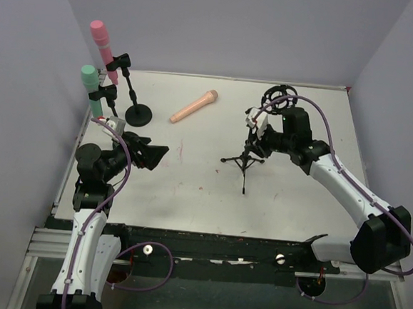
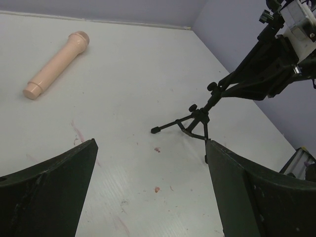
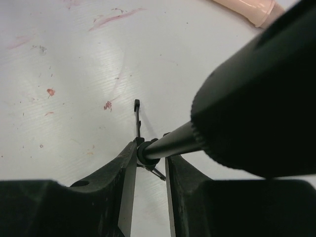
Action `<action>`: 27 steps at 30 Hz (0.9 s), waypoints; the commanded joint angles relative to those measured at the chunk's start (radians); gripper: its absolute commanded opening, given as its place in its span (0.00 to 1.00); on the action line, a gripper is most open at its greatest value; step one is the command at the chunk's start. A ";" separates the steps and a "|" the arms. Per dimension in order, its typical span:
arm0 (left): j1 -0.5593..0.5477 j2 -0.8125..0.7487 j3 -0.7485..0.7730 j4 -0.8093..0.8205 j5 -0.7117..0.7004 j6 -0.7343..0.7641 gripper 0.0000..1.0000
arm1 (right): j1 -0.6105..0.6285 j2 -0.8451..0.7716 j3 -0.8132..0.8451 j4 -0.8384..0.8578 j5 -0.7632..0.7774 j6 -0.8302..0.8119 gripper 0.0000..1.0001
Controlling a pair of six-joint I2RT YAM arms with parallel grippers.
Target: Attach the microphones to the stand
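The pink microphone (image 1: 101, 39) and the mint green microphone (image 1: 90, 81) stand upright in clips at the back left. The peach-orange microphone (image 1: 194, 106) (image 2: 57, 64) lies flat on the table, apart from both grippers. A black tripod stand (image 1: 246, 159) (image 2: 197, 118) stands mid-table, its ring holder (image 1: 279, 96) empty. My right gripper (image 1: 258, 130) (image 3: 150, 148) straddles the stand's pole (image 3: 170, 140); the jaws are barely parted, with a sliver of gap on the right side. My left gripper (image 1: 160, 153) (image 2: 150, 143) hovers wide open at the left, holding nothing.
A round-base stand (image 1: 138, 113) carries the pink microphone's clip. Purple walls close in the back and both sides. The tripod's legs (image 2: 168, 126) spread over the table's middle. Small red marks (image 2: 157, 188) dot the white surface.
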 commanded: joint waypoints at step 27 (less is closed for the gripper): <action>-0.049 -0.002 -0.006 -0.017 -0.002 0.030 0.99 | -0.188 -0.297 -0.216 -0.235 -0.084 -0.119 1.00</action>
